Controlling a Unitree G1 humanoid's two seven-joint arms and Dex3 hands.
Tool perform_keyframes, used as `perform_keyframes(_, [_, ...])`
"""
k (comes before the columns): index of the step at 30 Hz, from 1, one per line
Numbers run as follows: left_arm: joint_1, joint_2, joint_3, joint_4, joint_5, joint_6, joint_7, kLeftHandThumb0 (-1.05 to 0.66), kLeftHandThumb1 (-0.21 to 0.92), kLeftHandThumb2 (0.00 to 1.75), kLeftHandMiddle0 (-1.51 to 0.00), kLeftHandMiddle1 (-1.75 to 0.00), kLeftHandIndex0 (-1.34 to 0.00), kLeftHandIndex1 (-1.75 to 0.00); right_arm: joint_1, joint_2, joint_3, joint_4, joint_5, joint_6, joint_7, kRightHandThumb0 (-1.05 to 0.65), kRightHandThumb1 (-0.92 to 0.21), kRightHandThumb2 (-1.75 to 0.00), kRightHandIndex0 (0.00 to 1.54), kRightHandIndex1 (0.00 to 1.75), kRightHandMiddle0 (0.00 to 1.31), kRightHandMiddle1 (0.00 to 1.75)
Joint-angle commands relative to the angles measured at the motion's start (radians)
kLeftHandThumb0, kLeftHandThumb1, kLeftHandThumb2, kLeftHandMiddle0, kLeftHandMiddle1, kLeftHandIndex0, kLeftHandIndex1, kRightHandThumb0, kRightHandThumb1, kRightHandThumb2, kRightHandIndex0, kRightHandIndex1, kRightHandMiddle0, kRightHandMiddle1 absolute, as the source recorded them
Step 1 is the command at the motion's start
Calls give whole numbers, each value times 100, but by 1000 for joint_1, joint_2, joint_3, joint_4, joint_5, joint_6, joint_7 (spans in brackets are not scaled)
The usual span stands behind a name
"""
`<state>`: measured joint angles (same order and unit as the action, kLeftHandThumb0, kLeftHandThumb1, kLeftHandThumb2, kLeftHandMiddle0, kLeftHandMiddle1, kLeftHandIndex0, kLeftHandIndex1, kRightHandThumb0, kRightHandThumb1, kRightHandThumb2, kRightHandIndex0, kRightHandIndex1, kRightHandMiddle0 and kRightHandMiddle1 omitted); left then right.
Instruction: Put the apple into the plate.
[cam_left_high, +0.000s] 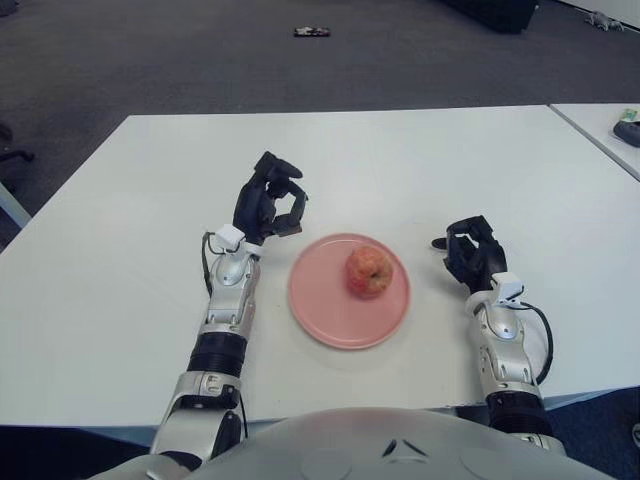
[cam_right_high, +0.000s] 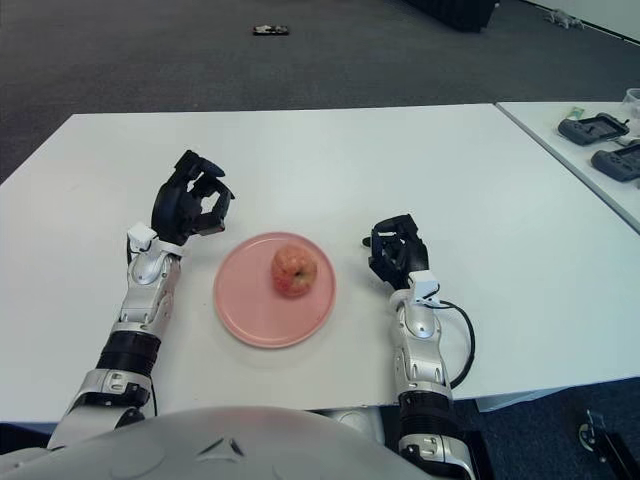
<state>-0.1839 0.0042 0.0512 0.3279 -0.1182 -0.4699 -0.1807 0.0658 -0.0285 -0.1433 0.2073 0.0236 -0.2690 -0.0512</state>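
A red-yellow apple (cam_left_high: 369, 272) stands on the pink plate (cam_left_high: 320, 300), right of the plate's middle, in the centre of the white table (cam_left_high: 400, 160). My left hand (cam_left_high: 272, 204) is raised just beyond the plate's left rim, apart from the apple; its fingers are curled and hold nothing. My right hand (cam_left_high: 468, 250) shows to the right of the plate with curled fingers, also holding nothing.
A second table at the far right carries dark devices (cam_right_high: 598, 128). A small dark object (cam_left_high: 313, 32) lies on the floor beyond the table. The table's front edge runs close to my body.
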Motion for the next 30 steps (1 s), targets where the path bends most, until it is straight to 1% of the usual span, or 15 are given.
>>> perform_keyframes(1, [-20,6,25,42,9,-1,36,-1,51,106,-51,-161,-29,-175,-15,-6,-4,7,4,-9,1,-36,-77,-74,49,125,28,175])
perform_keyframes(3, [-17,5,30,73,11,4,41,-1,50,107,-51,-162,-29,-175,-15,-5,-3,7,4,-10,1,-36,-77,-74,49,125,28,175])
perform_keyframes(9, [1,-2,35,173,16,-35,39,-1,46,115,-50,-170,-31,-175,-10,0,-2,-6,11,-7,5,-37,-76,-75,50,125,28,175])
perform_keyframes(15, [6,-3,44,244,11,-64,33,-1,43,120,-50,-174,-32,-175,-10,-3,3,-5,0,-9,4,-36,-80,-70,49,123,26,175])
perform_keyframes(22, [18,-8,62,281,-2,-73,41,-1,41,122,-51,-174,-34,-175,-14,-6,7,2,-5,-7,3,-36,-82,-66,48,122,25,175])
perform_keyframes(27, [25,-13,83,319,-8,-96,47,-1,40,124,-52,-174,-35,-175,-17,-8,8,7,0,-13,11,-36,-81,-68,49,123,25,175])
perform_keyframes(28, [24,-14,87,327,-9,-102,49,-1,39,124,-52,-174,-36,-175,-17,-8,8,7,1,-14,12,-36,-81,-69,49,123,26,175])
perform_keyframes(29, [23,-15,90,333,-10,-107,50,-1,36,129,-55,-174,-38,-175,-18,-8,8,7,2,-14,13,-36,-80,-70,49,123,26,175])
perform_keyframes(30, [21,-16,92,338,-10,-110,50,-1,34,130,-56,-174,-39,-175,-18,-8,8,8,2,-14,14,-36,-80,-70,49,123,26,175])
